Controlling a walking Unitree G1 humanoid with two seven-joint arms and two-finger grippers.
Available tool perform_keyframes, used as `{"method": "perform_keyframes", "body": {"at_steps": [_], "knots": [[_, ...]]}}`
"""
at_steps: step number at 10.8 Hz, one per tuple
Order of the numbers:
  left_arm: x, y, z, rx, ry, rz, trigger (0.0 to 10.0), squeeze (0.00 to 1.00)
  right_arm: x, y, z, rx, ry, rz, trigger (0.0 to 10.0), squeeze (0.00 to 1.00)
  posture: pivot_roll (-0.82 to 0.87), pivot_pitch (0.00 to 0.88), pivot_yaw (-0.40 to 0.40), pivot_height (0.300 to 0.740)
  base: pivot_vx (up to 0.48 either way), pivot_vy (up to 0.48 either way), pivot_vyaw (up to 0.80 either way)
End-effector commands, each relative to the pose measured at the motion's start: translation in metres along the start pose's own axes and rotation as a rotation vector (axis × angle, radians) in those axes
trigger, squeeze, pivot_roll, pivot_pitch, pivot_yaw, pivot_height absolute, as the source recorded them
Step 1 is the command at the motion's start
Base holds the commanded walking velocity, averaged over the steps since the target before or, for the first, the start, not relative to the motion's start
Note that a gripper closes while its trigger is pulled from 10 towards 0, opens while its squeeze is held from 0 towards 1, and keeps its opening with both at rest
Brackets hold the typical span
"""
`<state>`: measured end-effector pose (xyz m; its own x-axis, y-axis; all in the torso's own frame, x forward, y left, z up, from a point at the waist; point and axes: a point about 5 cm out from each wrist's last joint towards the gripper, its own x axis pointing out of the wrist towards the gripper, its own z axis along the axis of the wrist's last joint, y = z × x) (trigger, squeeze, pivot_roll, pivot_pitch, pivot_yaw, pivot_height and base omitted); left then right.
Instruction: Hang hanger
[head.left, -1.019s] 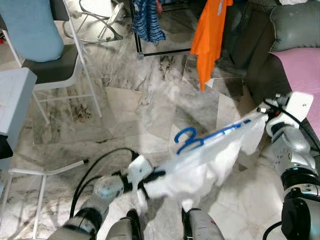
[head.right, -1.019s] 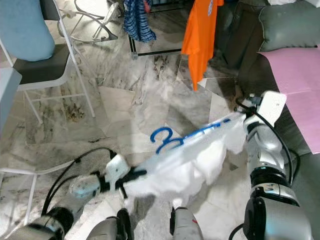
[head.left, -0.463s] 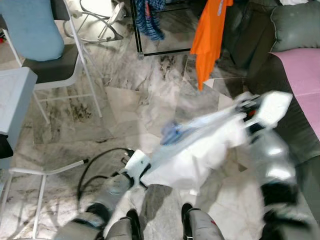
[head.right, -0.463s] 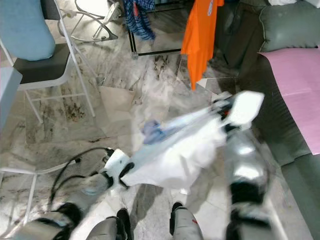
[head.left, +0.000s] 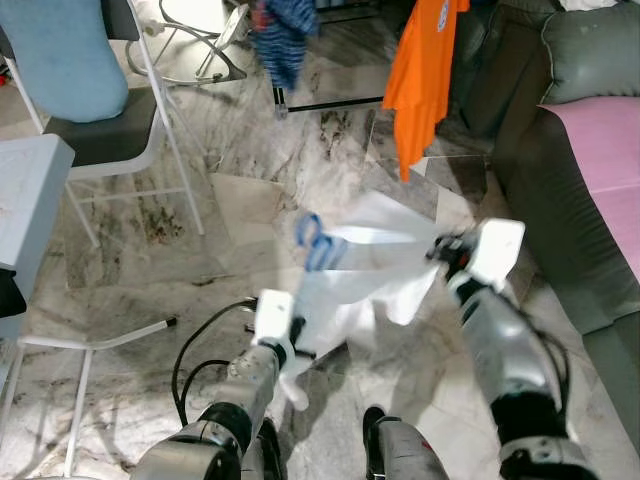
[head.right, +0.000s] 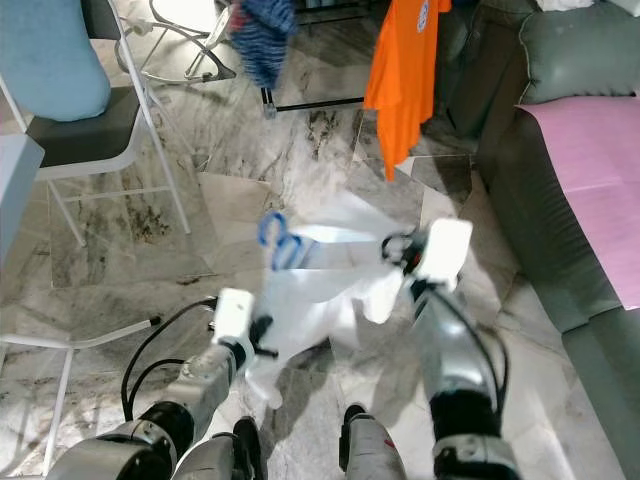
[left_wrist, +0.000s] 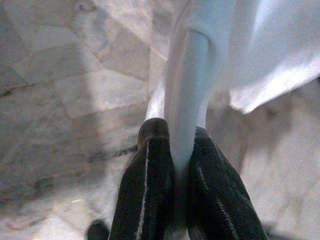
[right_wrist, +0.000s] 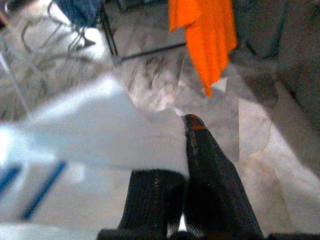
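Across the whole frame, pale veined marble floor (head.left: 300, 180); along the right edge, a dark grey sofa with a pink cover (head.left: 590, 170); at upper left, a white folding chair with a blue cushion (head.left: 70, 70). Top centre: a black metal clothes rack (head.left: 300, 100), carrying an orange T-shirt (head.left: 420, 70) and a blue patterned garment (head.left: 280, 45) (blurred, so probably swinging).

In mid-frame, held between both arms, a white cloth garment (head.left: 370, 275) draped on a blue plastic hanger (head.left: 315, 243), hook end up and toward the rack.

To do this step well, probably: keep the garment taut and level, carry it forward to the rack, raise the hook above the rail, then lower onto it clear of the orange shirt. Risk of the cloth sliding off if either side sags.

Right gripper (right_wrist: 184, 150), right of centre, fingers pinched narrow on a fold of the garment. Left gripper (left_wrist: 180, 165), lower centre, likewise closed tight on a hanging strip of white cloth.
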<state>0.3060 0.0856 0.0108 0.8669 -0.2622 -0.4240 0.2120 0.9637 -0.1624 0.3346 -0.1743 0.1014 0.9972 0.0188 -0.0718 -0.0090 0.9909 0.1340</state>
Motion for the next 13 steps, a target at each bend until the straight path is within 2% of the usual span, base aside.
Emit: {"method": "perform_keyframes", "body": {"at_steps": [1, 3, 5, 7, 8, 9, 10, 11, 12, 13], "knots": [[0.0, 0.013, 0.012, -0.108, -0.071, 0.065, 0.0, 0.0, -0.006, 0.0, -0.014, 0.002, 0.031, -0.009, 0.0, 0.0, -0.29, 0.161, 0.066, 0.74, 0.0, 0.0, 0.0], [0.002, 0.012, 0.021, -0.187, -0.116, 0.052, 0.0, 0.0, -0.012, 0.018, -0.039, 0.016, 0.11, 0.042, 0.0, 0.0, -0.27, 0.138, 0.074, 0.74, 0.0, 0.0, 0.0], [0.005, 0.008, 0.029, -0.224, -0.149, 0.033, 0.0, 0.0, -0.016, 0.044, -0.058, 0.062, 0.167, 0.105, 0.0, 0.0, -0.25, 0.096, 0.08, 0.74, 0.0, 0.0, 0.0], [0.004, 0.01, 0.032, -0.205, -0.16, 0.026, 0.0, 0.0, -0.015, 0.06, -0.066, 0.076, 0.196, 0.159, 0.0, 0.0, -0.21, 0.058, 0.082, 0.74, 0.0, 0.0, 0.0], [0.003, 0.012, 0.029, -0.195, -0.162, 0.035, 0.0, 0.0, -0.02, 0.065, -0.077, 0.049, 0.226, 0.186, 0.0, 0.0, -0.19, 0.047, 0.095, 0.74, 0.0, 0.0, 0.0], [0.003, 0.017, 0.036, -0.162, -0.194, 0.021, 0.0, 0.0, -0.019, 0.071, -0.075, 0.044, 0.212, 0.203, 0.0, 0.0, -0.17, 0.054, 0.097, 0.74, 0.0, 0.0, 0.0], [0.003, 0.016, 0.041, -0.131, -0.208, 0.013, 0.0, 0.0, -0.018, 0.065, -0.074, 0.045, 0.204, 0.169, 1.0, 0.0, -0.16, 0.066, 0.095, 0.74, 0.0, 0.0, 0.0], [0.004, 0.017, 0.049, -0.138, -0.232, 0.018, 4.9, 0.0, -0.019, 0.057, -0.078, 0.047, 0.215, 0.147, 0.0, 0.0, -0.14, 0.075, 0.093, 0.74, 0.0, 0.0, 0.0], [0.003, 0.016, 0.056, -0.105, -0.277, -0.022, 7.8, 0.0, -0.017, 0.059, -0.074, 0.056, 0.19, 0.158, 0.0, 0.0, -0.14, 0.073, 0.094, 0.74, 0.0, 0.0, 0.0], [0.003, 0.014, 0.055, -0.099, -0.269, -0.045, 8.3, 0.0, -0.016, 0.058, -0.072, 0.05, 0.179, 0.157, 0.0, 0.0, -0.14, 0.053, 0.095, 0.74, 0.0, 0.0, 0.0]]}}
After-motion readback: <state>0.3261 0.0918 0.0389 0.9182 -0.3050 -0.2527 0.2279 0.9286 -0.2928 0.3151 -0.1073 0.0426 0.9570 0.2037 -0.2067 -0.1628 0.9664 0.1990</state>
